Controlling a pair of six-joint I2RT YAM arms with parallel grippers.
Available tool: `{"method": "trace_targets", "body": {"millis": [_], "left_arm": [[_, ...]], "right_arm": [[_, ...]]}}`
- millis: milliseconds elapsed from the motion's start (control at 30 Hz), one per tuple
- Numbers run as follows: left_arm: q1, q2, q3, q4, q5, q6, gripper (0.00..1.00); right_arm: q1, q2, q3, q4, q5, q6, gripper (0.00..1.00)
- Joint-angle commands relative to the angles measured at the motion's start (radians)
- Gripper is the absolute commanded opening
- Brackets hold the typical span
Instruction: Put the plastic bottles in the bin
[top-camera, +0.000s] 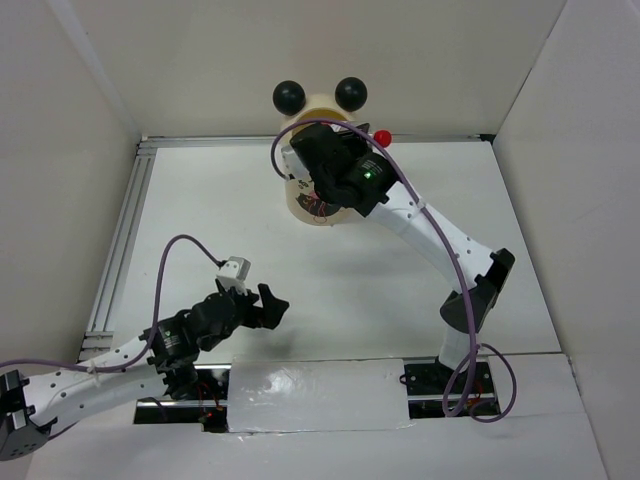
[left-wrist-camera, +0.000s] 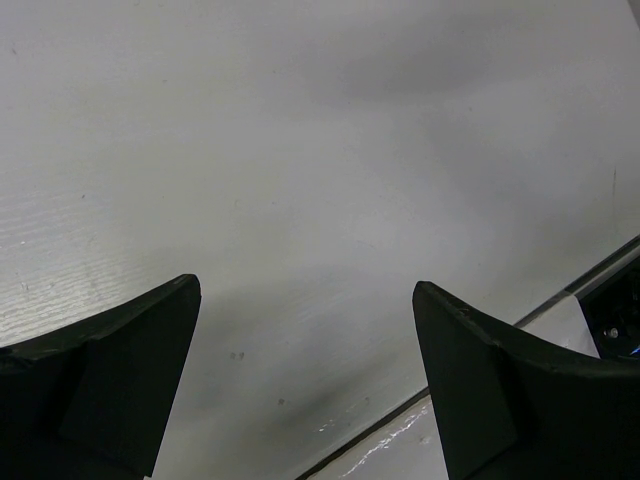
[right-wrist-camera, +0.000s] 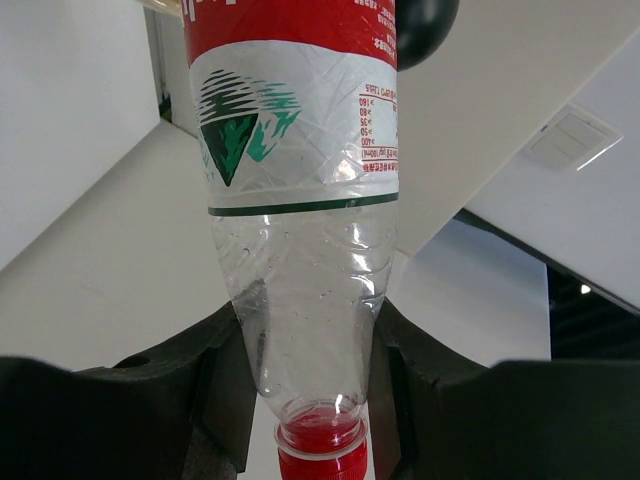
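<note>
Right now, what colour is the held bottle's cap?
Red. Cap of the bottle shows best in right wrist view.

In right gripper, a bottle, over bin at table's far side; left gripper front-left.

From above, my right wrist covers part of the bin, hiding some of its mouth and front. A small red thing by the rim is too small to name. In my right wrist view, the bottle runs off the top edge and its red cap off the bottom. A black ball is also cut off at the top. The fingers of my left gripper are cropped at the bottom edge.
</note>
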Motion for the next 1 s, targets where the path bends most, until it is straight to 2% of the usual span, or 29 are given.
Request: {"method": "trace_targets", "body": {"millis": [0, 267, 367, 400, 433, 567, 667, 967], "left_arm": [[0.003, -0.017, -0.009, 0.038, 0.005, 0.036, 1.00], [0.003, -0.040, -0.018, 0.047, 0.034, 0.056, 1.00], [0.003, -0.054, -0.027, 0.047, 0.034, 0.056, 1.00], [0.003, -0.066, -0.027, 0.037, 0.045, 0.056, 1.00], [0.003, -0.078, -0.027, 0.036, 0.045, 0.056, 1.00], [0.003, -0.098, -0.027, 0.007, 0.045, 0.056, 1.00], [0.003, -0.118, -0.027, 0.007, 0.036, 0.056, 1.00], [0.003, -0.084, -0.018, 0.016, 0.047, 0.065, 1.00]], "right_arm": [[0.008, 0.014, 0.056, -0.046, 0.068, 0.008, 0.27], [-0.022, 0.150, 0.114, -0.024, 0.114, 0.022, 0.30], [-0.034, 0.215, 0.151, -0.027, 0.155, 0.042, 0.39], [-0.043, 0.238, 0.163, -0.027, 0.164, 0.051, 0.44], [-0.043, 0.238, 0.163, -0.027, 0.164, 0.060, 0.56], [-0.052, 0.250, 0.173, -0.017, 0.175, 0.071, 0.85], [-0.042, 0.250, 0.173, -0.017, 0.163, 0.082, 0.96], [0.009, 0.187, 0.191, 0.052, 0.106, 0.085, 0.99]]}}
